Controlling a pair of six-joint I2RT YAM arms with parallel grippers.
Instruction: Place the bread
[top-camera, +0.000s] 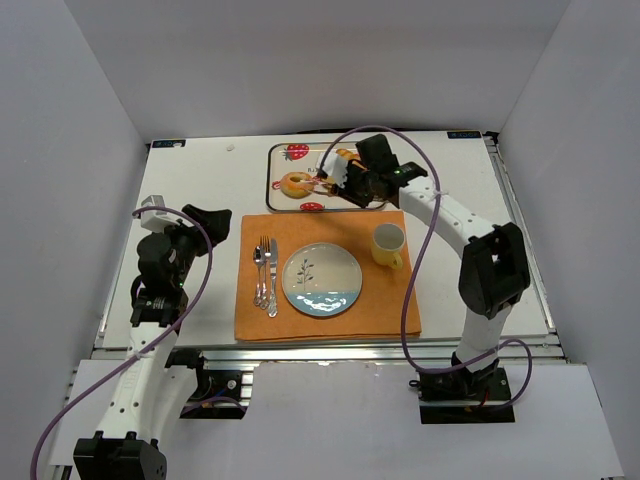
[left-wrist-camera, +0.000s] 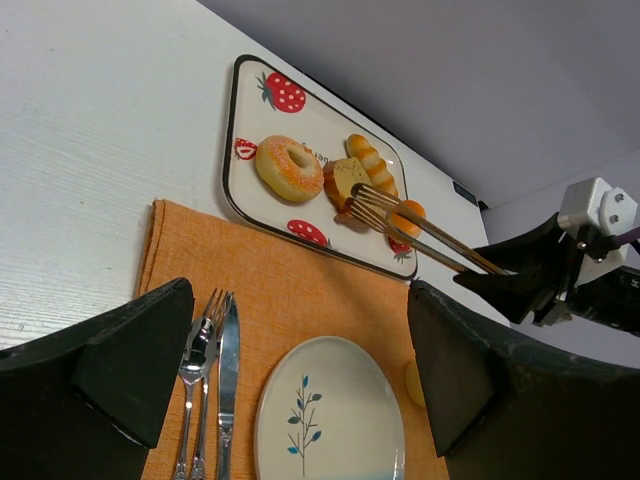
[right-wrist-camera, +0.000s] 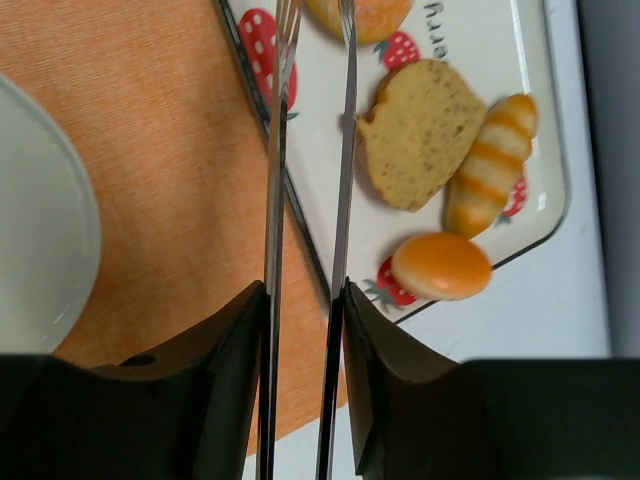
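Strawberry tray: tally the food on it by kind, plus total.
doughnut: 1
toast slice: 1
striped roll: 1
round bun: 1
Total on the tray: 4

Orange cloth placemat (top-camera: 380, 300) holds a round white-and-blue plate (top-camera: 340, 268), silver cutlery (top-camera: 266, 275) left, yellow mug (top-camera: 388, 243) far right; metal tongs (left-wrist-camera: 370, 203) over the far strawberry-printed tray (left-wrist-camera: 320, 125).
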